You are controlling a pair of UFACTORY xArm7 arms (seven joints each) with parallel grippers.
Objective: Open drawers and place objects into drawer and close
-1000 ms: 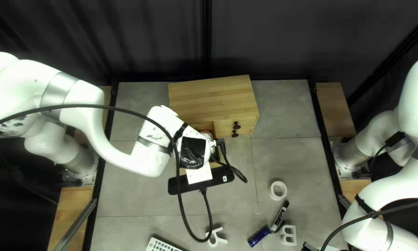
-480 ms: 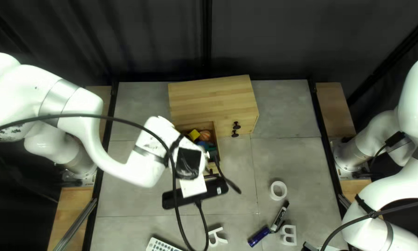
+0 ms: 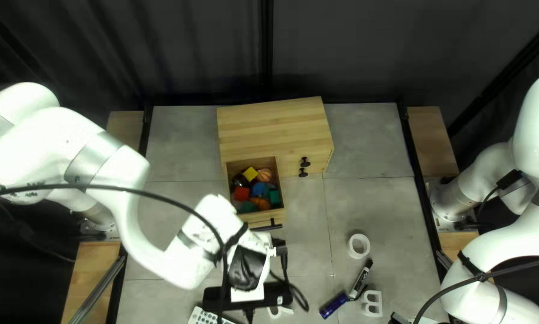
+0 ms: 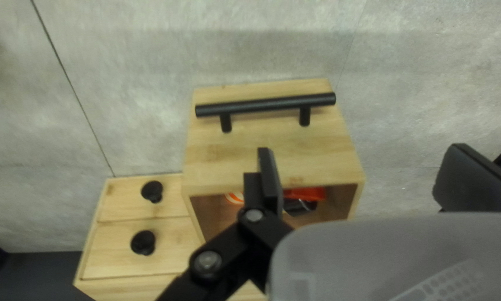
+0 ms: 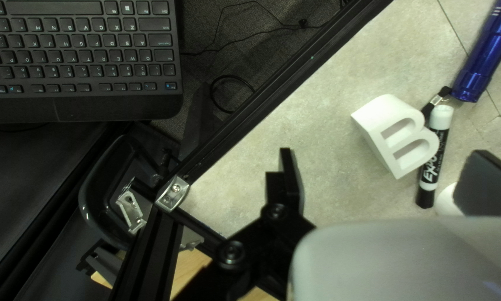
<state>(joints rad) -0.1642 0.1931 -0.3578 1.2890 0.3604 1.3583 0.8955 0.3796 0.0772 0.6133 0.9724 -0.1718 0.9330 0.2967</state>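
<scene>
In the top left view my left gripper (image 3: 254, 270) hangs in front of the wooden cabinet (image 3: 275, 129), its fingertips hidden under the wrist. The cabinet's left drawer (image 3: 283, 213) is pulled out and holds several coloured blocks and balls (image 3: 259, 189). In the left wrist view the gripper (image 4: 353, 178) is open above the drawer front (image 4: 272, 150), touching nothing; the black bar handle (image 4: 267, 104) lies ahead of it. At the bottom right of the top left view my right gripper (image 3: 395, 320) barely shows. The right wrist view has that gripper (image 5: 384, 181) open and empty over the table.
A white tape roll (image 3: 359, 246), black marker (image 3: 360, 279), blue flashlight (image 3: 333, 305) and white letter B (image 3: 372, 303) lie at the right. A white R (image 3: 279, 311) and remote (image 3: 204, 316) are near the front edge. Two small drawers with black knobs (image 3: 305, 162) are closed.
My left arm has moved back from the cabinet toward the table's near edge, uncovering the pulled-out drawer and its contents. The right arm has stayed still.
</scene>
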